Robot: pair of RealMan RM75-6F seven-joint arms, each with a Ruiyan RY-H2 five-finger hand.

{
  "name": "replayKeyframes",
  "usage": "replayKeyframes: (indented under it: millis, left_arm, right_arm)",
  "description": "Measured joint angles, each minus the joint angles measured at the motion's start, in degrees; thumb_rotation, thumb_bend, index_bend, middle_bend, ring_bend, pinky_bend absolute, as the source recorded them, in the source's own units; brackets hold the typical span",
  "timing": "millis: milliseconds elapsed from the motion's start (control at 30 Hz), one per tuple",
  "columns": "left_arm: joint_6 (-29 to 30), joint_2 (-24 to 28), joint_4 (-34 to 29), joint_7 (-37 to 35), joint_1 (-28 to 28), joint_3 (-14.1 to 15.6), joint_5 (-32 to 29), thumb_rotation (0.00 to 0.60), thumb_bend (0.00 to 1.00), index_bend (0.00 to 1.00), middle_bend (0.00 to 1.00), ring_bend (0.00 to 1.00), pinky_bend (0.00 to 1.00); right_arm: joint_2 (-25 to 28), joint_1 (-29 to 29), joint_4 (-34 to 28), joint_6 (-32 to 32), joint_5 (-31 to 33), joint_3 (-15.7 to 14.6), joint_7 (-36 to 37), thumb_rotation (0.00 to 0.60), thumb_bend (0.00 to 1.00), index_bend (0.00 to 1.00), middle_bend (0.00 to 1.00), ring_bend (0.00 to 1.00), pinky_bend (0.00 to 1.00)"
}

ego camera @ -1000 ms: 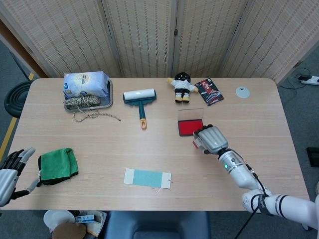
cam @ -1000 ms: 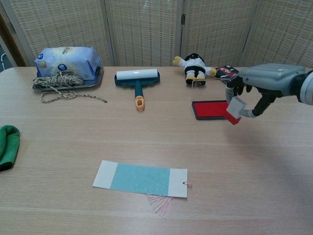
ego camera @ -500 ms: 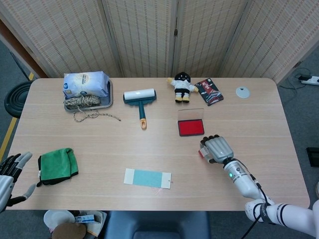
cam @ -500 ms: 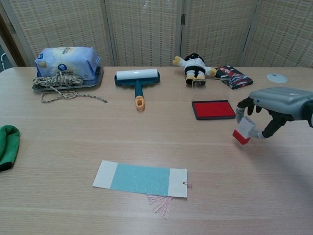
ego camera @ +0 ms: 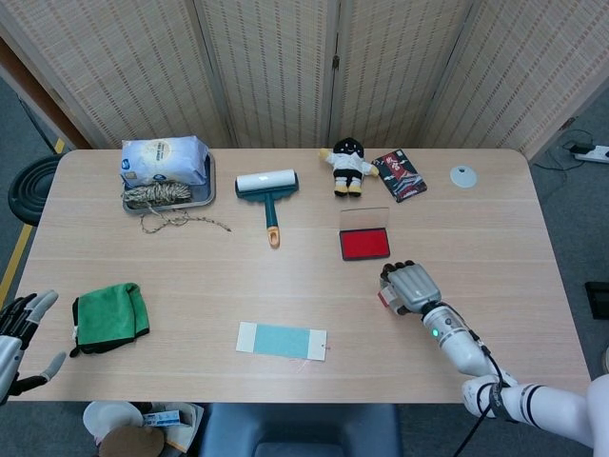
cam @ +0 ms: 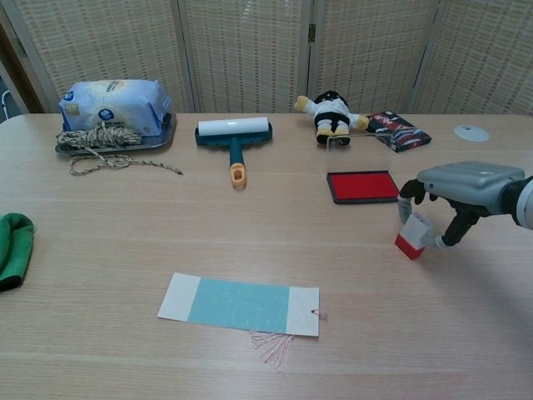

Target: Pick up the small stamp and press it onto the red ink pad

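The right hand grips the stamp between its fingertips, holding it tilted with its red base low near the table, in front of the ink pad and slightly to its right, apart from it. In the head view the same hand covers most of the stamp, of which only a sliver shows at the hand's left edge, with the ink pad lying open just beyond. The left hand hangs at the table's near left corner with its fingers spread and nothing in them, beside a green cloth. Along the far side of the table sit a tray with a white bag and a coil of twine, a lint roller, a plush doll, a dark packet and a small disc. A blue-and-white card lies near the front edge.
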Motion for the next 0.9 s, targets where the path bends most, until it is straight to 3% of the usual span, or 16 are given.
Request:
replayKeyframes:
  millis: [733, 800, 900]
  left_arm:
    - [1.84, 0.35, 0.42, -1.59, 0.82, -0.26, 0.56, 0.600, 0.34, 0.00, 0.00, 0.00, 0.01]
    - [1.99, 0.38, 0.49, -1.67, 0.89, -0.26, 0.65, 0.600, 0.34, 0.00, 0.00, 0.00, 0.01]
    - [2.06, 0.31, 0.61, -1.65, 0.91, -0.32, 0.68, 0.600, 0.34, 0.00, 0.00, 0.00, 0.01]
  right_arm:
    - [0.14, 1.01, -0.93, -1.42, 2.67, -0.40, -3.42, 0.600, 0.28, 0.49, 0.19, 0.19, 0.20]
    - [0.24, 1.07, -1.35, -1.35, 2.85, -0.33, -3.53, 0.600, 0.27, 0.45, 0.18, 0.18, 0.18]
    - [1.19, 1.06, -2.58, -0.82, 2.43, -0.21, -3.47, 0.600, 0.24, 0.30, 0.16, 0.16, 0.14]
